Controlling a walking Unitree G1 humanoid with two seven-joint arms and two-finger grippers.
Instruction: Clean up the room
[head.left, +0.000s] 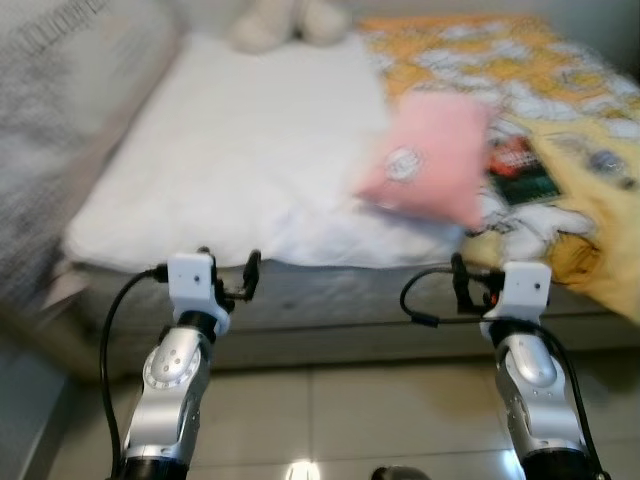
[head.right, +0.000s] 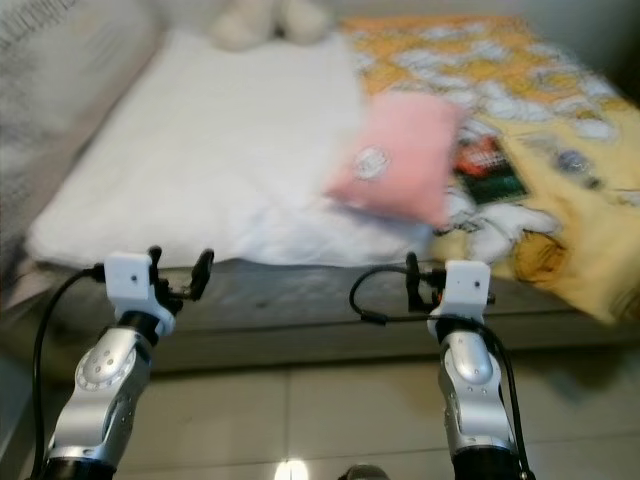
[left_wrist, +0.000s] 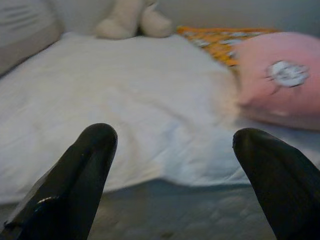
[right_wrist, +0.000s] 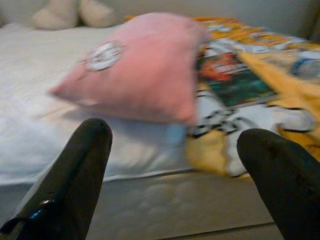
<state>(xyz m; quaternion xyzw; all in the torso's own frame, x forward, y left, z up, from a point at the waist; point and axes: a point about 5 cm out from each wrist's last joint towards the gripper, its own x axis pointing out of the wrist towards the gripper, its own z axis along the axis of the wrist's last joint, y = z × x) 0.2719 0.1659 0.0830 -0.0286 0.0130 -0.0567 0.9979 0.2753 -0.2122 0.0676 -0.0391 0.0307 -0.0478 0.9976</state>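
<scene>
Facing the bed, both end effectors wide and empty.

The left end effector (head.left: 232, 268) and right end effector (right_wrist: 175, 165) hover at the bed (head.left: 300, 290) edge; the pink pillow (head.left: 425, 160) lies mid-bed, overlapping the yellow blanket (head.left: 560, 120). Best to approach the pillow squarely and grip a corner. Blur obscures the dark item (head.left: 515, 165) beside it and the plush (left_wrist: 132, 17) beyond.

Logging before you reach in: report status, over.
Left gripper and right gripper open, empty, short of the bed edge. Pink pillow on the bed, overlapping the yellow blanket. Plush toy at the far end.
</scene>
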